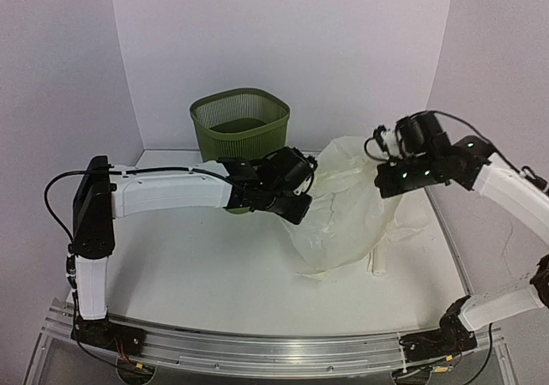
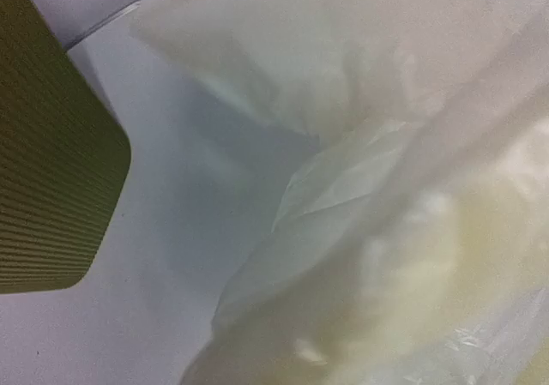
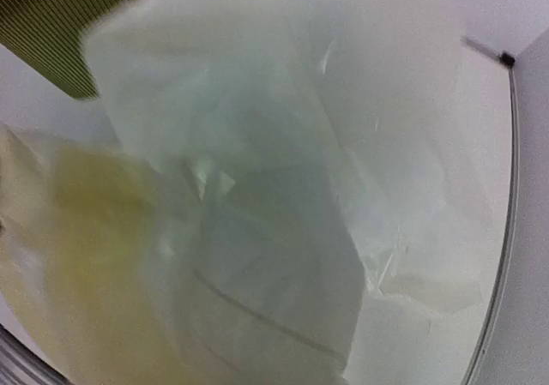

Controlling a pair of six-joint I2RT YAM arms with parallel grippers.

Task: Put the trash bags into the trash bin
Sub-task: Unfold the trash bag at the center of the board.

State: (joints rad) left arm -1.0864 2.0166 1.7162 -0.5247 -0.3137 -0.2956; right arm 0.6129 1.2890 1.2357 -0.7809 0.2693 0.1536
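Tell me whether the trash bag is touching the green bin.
Apart. The left wrist view shows bare table between the trash bag and the bin.

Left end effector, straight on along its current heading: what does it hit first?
The bag: its film fills the left wrist view dead ahead. The bin sits off to one side of that line. What's behind the film is unclear.
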